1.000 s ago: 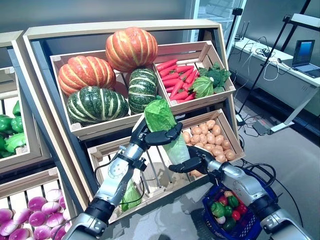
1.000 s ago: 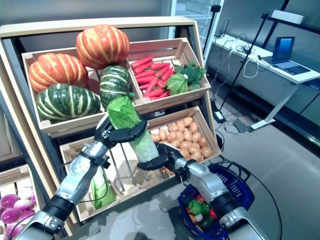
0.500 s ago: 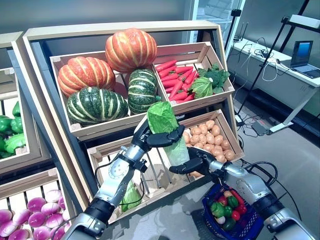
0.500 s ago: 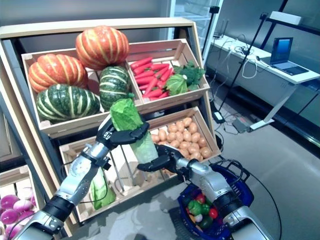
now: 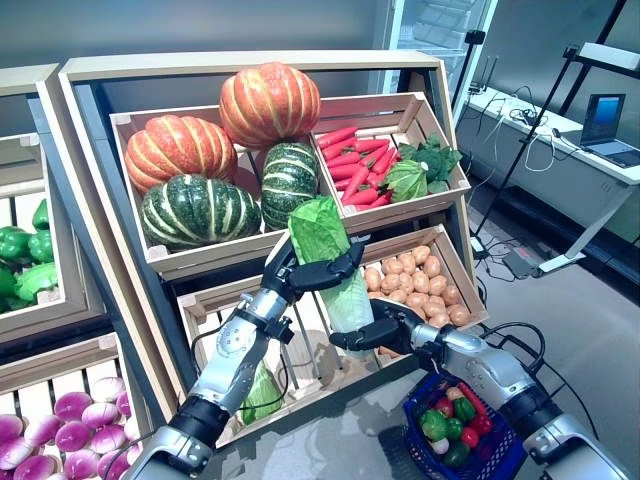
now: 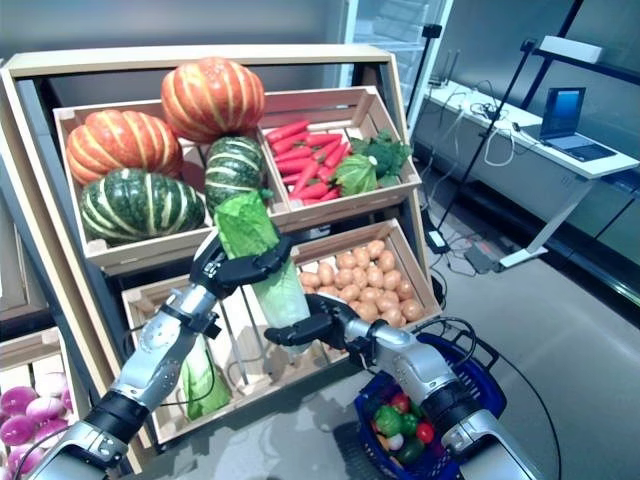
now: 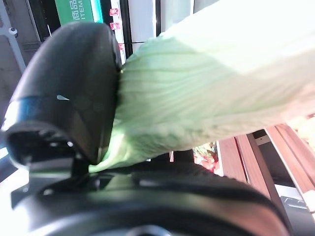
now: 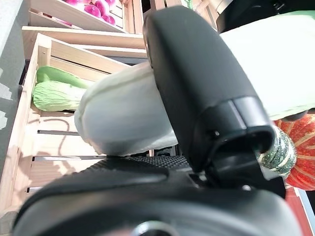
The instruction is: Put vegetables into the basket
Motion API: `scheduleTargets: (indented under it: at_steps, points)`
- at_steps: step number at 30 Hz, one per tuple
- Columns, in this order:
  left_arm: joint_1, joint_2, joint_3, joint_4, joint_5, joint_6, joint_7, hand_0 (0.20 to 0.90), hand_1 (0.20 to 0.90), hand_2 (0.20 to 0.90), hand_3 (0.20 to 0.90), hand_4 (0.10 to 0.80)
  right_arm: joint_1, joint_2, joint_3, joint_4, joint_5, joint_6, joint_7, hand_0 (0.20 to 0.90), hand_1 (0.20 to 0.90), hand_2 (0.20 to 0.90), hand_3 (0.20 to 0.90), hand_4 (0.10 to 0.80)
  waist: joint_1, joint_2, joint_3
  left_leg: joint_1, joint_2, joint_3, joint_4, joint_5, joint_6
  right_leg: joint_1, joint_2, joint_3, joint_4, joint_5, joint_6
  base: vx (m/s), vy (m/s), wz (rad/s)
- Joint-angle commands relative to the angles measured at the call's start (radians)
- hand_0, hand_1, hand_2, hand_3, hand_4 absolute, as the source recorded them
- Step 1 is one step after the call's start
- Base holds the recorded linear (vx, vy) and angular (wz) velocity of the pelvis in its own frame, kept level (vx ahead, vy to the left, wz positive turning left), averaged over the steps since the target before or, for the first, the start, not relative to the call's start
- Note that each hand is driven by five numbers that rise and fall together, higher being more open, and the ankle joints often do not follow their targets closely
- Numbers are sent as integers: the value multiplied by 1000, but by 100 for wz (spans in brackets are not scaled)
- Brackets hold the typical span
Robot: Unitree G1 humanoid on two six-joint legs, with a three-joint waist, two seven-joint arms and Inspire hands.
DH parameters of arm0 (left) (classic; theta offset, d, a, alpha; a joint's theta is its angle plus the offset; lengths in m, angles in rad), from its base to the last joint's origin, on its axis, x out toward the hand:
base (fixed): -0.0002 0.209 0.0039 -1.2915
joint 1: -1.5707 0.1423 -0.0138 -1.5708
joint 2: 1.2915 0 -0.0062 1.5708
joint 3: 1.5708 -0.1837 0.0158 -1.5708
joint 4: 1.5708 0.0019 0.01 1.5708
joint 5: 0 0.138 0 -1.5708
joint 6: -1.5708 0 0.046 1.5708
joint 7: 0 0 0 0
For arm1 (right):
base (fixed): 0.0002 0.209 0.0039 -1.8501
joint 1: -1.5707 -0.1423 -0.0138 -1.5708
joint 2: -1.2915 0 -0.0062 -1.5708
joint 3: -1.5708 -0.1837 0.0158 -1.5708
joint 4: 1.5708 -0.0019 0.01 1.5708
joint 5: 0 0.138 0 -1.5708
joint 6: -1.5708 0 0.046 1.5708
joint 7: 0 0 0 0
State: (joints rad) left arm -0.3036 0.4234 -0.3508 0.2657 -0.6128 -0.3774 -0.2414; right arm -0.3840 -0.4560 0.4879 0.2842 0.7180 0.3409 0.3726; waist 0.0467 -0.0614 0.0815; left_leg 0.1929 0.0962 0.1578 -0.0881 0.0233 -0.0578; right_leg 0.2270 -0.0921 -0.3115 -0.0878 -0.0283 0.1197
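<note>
A long green-and-white napa cabbage [image 5: 325, 245] is held upright in the air in front of the wooden stand's lower crate. My left hand [image 5: 300, 275] is shut round its leafy upper part; its thumb [image 7: 69, 88] presses the leaves [image 7: 206, 98]. My right hand [image 5: 375, 330] is curled round the cabbage's white lower end [image 8: 123, 118], with its thumb [image 8: 197, 88] across it. The blue basket [image 5: 497, 462] stands on the floor at the lower right, below my right forearm. It holds green and red peppers [image 5: 445, 425] and other small vegetables.
The tiered wooden stand [image 5: 250, 65] with slanted crates rises right behind both hands. Another cabbage [image 5: 262, 390] lies in the lower crate under my left forearm. A desk with a laptop [image 5: 607, 110] and a tripod stand at the right.
My right hand has moved left and closed on the cabbage's lower end. The left hand keeps its hold. The whole picture has shifted a little, so the camera has moved.
</note>
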Motion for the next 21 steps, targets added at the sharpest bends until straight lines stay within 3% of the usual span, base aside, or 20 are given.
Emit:
scheduleTargets:
  at_steps: [1, 3, 4, 5, 12, 17, 21]
  points:
    - [-62, -53, -104, -28, 18, -83, -38, 300, 300, 300, 300, 400, -194, 94, -103, 34, 182, -125, -4, 300, 300, 300, 300, 400, 6, 14, -75, -10, -59, -3, 1, -122, 66, -32, 17, -1, 0, -23, -67, 0, 0, 0]
    - [-55, -47, -101, -28, 27, -70, -36, 300, 300, 300, 300, 400, -188, 82, -114, 30, 184, -134, -21, 300, 300, 300, 300, 400, 4, 15, -74, -11, -59, 0, 1, -122, 66, -33, 18, 2, 0, -23, -66, 0, 0, 0]
    - [-54, -46, -100, -27, 26, -60, -39, 413, 413, 413, 413, 475, -184, 78, -119, 32, 185, -137, -23, 300, 300, 300, 300, 400, 3, 15, -73, -11, -59, 1, 1, -122, 67, -34, 18, 3, 0, -22, -67, 0, 0, 0]
    - [-53, -44, -99, -25, 25, -45, -46, 900, 900, 900, 900, 800, -182, 75, -124, 33, 184, -139, -31, 300, 300, 300, 300, 400, 2, 16, -72, -11, -59, 1, 1, -122, 67, -34, 18, 3, 0, -22, -67, 0, 0, 0]
    - [-4, 13, -51, -3, 85, -36, -41, 900, 900, 900, 900, 800, -94, -6, -200, 72, 151, -160, -33, 300, 300, 300, 300, 400, -5, 21, -65, -10, -58, 11, 1, -121, 67, -37, 18, 9, 0, -18, -61, 0, 0, 0]
    - [40, 104, 45, 32, 116, -39, -45, 900, 900, 900, 900, 800, 48, -76, -298, 133, 162, -201, -37, 300, 300, 300, 300, 400, -15, 24, -59, -10, -54, 26, 1, -120, 65, -42, 17, 13, 0, -13, -58, 0, 0, 0]
    - [60, 140, 89, 63, 145, -37, -40, 900, 900, 900, 900, 800, 128, -81, -359, 196, 161, -233, -48, 300, 300, 300, 300, 400, -21, 28, -54, -13, -52, 34, 1, -117, 65, -47, 17, 18, 0, -10, -57, -3, -3, -6]
